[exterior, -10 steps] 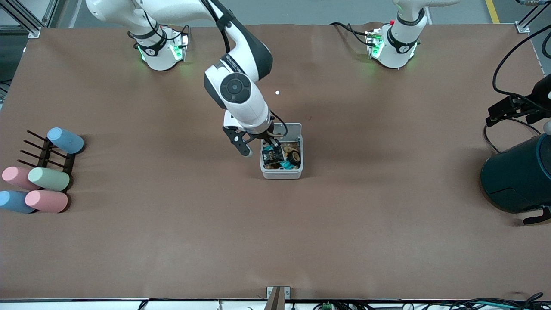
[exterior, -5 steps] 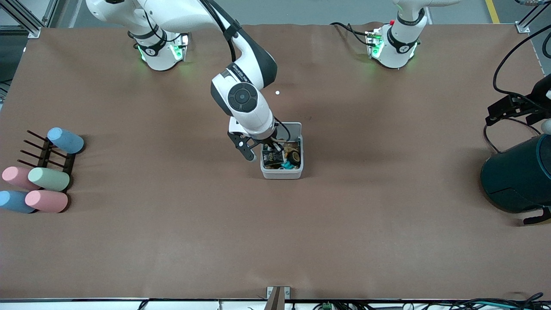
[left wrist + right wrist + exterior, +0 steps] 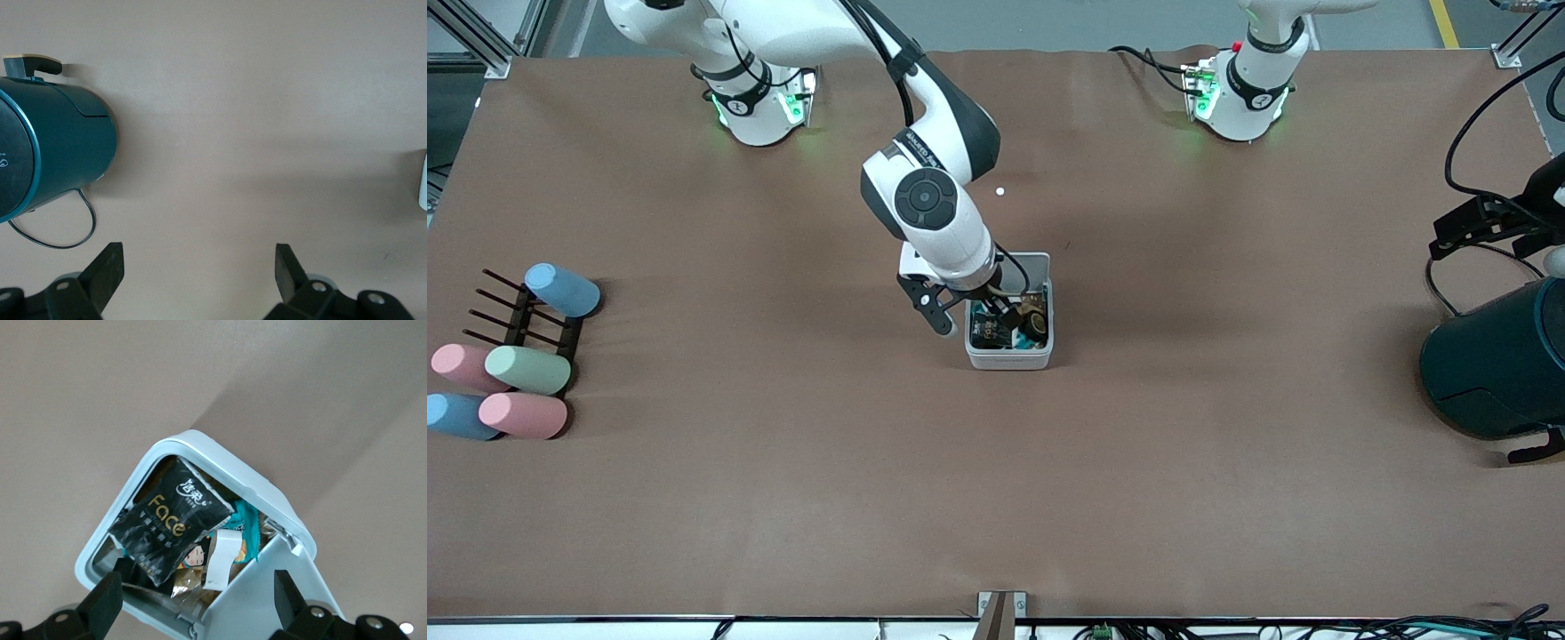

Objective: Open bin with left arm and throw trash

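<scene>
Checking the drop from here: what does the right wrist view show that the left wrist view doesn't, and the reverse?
Only the right wrist view: the open right gripper over the bin, lid up, with the black snack packet lying inside, free of the fingers. Only the left wrist view: the dark teal cylinder and the open left gripper, holding nothing. Both show the brown table.

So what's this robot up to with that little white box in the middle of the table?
The right gripper hangs open just over the small white bin in the middle of the table, whose lid stands up. A black snack packet lies inside, on top of other scraps, with nothing between the fingers, so the trash looks dropped in. The left gripper waits open above bare table at its own end, near a large dark teal cylinder.
</scene>
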Robot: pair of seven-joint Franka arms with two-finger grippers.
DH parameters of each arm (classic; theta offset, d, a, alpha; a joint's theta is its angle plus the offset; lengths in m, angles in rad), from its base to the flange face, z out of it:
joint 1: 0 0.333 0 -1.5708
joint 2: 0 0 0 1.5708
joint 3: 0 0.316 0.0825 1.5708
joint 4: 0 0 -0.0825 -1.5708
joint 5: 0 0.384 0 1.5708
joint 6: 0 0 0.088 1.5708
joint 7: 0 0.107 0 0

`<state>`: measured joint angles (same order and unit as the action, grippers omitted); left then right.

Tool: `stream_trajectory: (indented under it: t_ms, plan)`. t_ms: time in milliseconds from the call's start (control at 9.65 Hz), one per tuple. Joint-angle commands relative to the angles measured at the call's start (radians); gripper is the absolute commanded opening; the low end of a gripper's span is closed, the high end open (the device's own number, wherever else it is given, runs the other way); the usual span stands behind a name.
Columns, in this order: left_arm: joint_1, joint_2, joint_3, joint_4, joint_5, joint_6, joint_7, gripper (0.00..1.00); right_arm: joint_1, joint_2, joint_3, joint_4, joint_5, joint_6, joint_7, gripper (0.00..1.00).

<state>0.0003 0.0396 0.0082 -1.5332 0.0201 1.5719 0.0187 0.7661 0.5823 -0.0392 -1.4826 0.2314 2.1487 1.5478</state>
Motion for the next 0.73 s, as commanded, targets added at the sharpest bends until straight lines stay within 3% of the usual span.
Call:
stream_trajectory:
  t_ms: [0,104,311,622]
  plan:
    - [-0.002,0.009,0.003,0.028,-0.009,-0.021,0.0,1.0,-0.014,-0.041,0.001,0.014,0.013,-0.074,0.009,1.0]
    - [0.0,0.009,0.003,0.028,-0.008,-0.021,0.0,1.0,-0.04,-0.059,-0.001,0.031,0.011,-0.114,0.009,1.0]
    - [0.0,0.009,0.003,0.028,-0.008,-0.021,0.0,1.0,-0.163,-0.116,-0.001,0.103,0.005,-0.363,-0.044,1.0]
    - [0.0,0.009,0.003,0.028,-0.011,-0.021,0.001,1.0,-0.385,-0.273,-0.002,0.125,0.009,-0.643,-0.385,1.0]
